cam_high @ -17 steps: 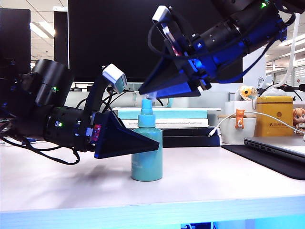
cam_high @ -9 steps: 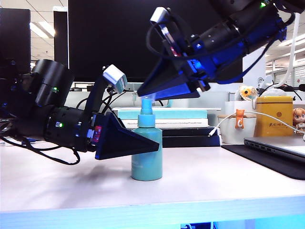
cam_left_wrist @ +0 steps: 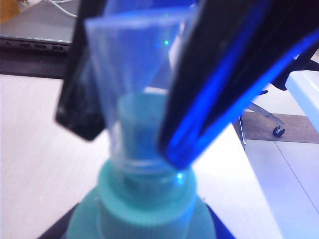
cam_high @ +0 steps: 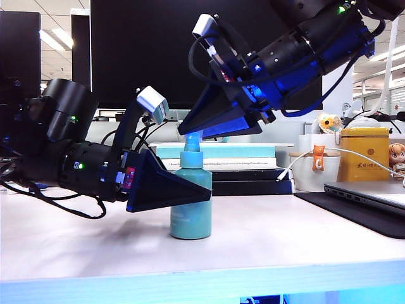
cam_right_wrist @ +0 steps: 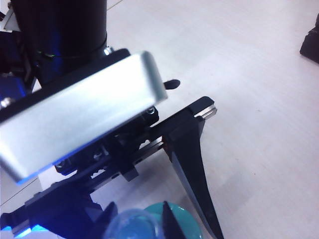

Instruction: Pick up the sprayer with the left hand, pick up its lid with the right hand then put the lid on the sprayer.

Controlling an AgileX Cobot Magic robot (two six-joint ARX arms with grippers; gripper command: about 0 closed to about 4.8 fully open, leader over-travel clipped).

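The teal sprayer stands upright on the white table. My left gripper comes in from the left and is shut on its body. In the left wrist view the sprayer's shoulder fills the foreground. The clear lid sits around the nozzle there, pinched between the right gripper's dark fingers. My right gripper reaches down from the upper right, shut on the lid at the nozzle top. The right wrist view shows the lid over the teal sprayer.
Stacked books lie behind the sprayer. At the right are a laptop on a dark mat, a yellow tin and a white cable. A dark monitor stands at the back.
My right gripper has moved left and slightly down with the lid, which now sits over the nozzle. The sprayer has shifted a little left. The left arm kept still.
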